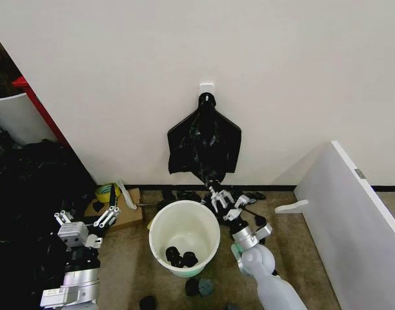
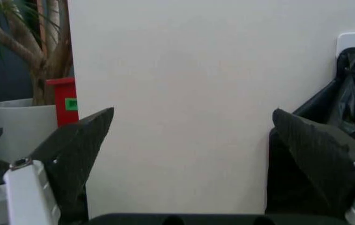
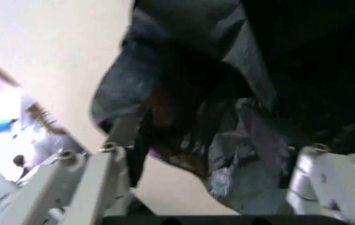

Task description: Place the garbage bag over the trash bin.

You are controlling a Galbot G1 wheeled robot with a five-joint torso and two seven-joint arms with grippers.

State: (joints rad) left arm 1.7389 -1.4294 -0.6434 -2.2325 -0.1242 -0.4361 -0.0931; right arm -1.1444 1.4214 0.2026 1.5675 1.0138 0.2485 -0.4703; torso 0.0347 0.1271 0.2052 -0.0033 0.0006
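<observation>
Round white trash bin (image 1: 184, 237) on brown carpet at centre of the head view, mouth open and uncovered, two small black lumps (image 1: 180, 258) lying inside at its 6 o'clock. More black lumps (image 1: 199, 286) on the floor just beyond the bin's 5 o'clock edge.

Black bundle of bags (image 1: 204, 143) hanging from a white wall hook (image 1: 206, 87) at the bin's 12 o'clock, its lower edge close above the rim.

Right gripper (image 1: 218, 192) raised at the bin's 1 o'clock, fingers spread around the bundle's lowest fold (image 3: 227, 140); no firm pinch visible.

Left gripper (image 1: 84, 223) raised at the bin's 9 o'clock, well apart from it, pads (image 2: 80, 145) spread wide, holding nothing, facing bare wall.

Open carpet between left gripper and bin. Slanted white panel (image 1: 352, 213) closing off the 3 o'clock side; yellow tape roll (image 1: 106, 192) and cardboard (image 1: 123, 210) at 10 o'clock by the wall.
</observation>
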